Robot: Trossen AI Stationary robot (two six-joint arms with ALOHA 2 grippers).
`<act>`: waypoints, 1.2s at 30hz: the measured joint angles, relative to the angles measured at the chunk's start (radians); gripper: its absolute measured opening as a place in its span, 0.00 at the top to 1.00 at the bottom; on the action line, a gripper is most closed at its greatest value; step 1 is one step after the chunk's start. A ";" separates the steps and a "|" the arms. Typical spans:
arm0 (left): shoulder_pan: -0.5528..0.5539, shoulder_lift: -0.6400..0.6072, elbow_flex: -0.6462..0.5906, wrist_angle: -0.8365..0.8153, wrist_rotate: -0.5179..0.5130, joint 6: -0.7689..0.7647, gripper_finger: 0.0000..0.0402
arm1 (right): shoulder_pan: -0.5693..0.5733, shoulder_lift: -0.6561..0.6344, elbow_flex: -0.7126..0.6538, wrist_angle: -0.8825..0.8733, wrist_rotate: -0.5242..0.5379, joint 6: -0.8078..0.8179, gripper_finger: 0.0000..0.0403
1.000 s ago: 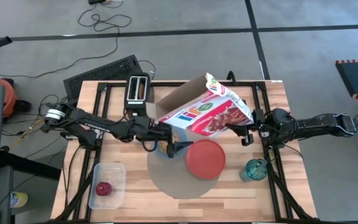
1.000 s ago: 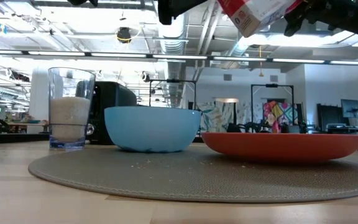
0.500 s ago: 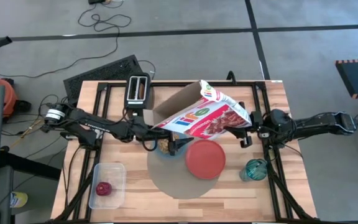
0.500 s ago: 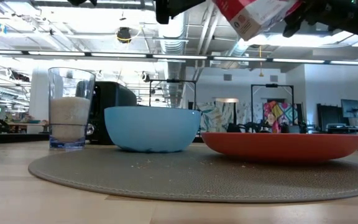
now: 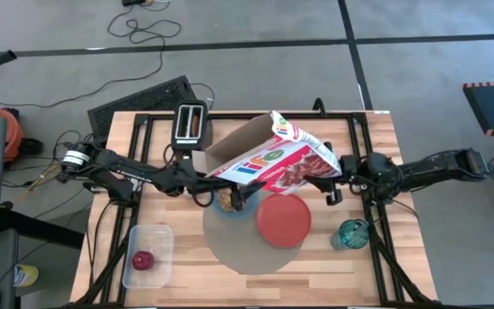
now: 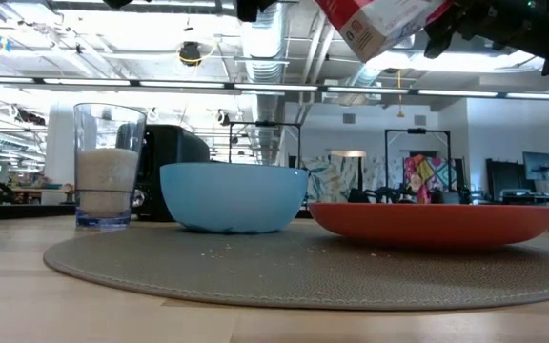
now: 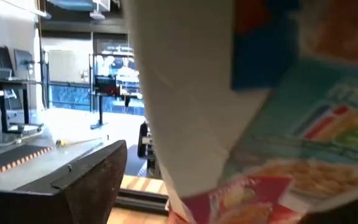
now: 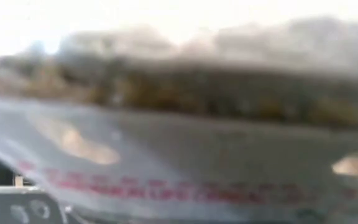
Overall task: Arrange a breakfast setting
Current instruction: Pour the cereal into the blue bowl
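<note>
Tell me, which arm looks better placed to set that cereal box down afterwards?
Probably the right gripper: it grips the cereal box at its closed end. The left gripper is at the open end above the bowl.

We see a pale wooden slatted table [image 5: 376, 137] with a matt finish. The round grey-beige mat [image 6: 284, 272] looks leathery and grained. The light-blue bowl [image 6: 233, 197] and red-orange plate [image 6: 434, 223] appear smooth. The teal glass [image 5: 351, 233] is clear and glossy. The printed cereal box [image 5: 268, 160] is glossy cardboard.
</note>
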 joint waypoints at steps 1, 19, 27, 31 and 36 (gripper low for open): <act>0.001 0.000 0.000 0.007 0.002 0.003 0.08 | 0.002 0.009 0.000 0.014 0.000 0.000 0.49; 0.012 0.016 0.000 0.052 0.040 0.102 0.91 | -0.010 0.058 0.000 0.059 0.011 0.069 0.42; 0.012 0.016 0.000 0.049 0.025 0.120 0.91 | -0.002 0.003 -0.003 0.019 0.017 0.041 0.30; 0.011 0.007 0.000 0.029 0.010 0.134 0.92 | 0.002 -0.148 -0.002 -0.114 0.018 0.024 0.29; 0.014 -0.005 0.000 0.014 -0.013 0.150 0.92 | 0.020 -0.362 0.024 -0.380 0.019 0.026 0.29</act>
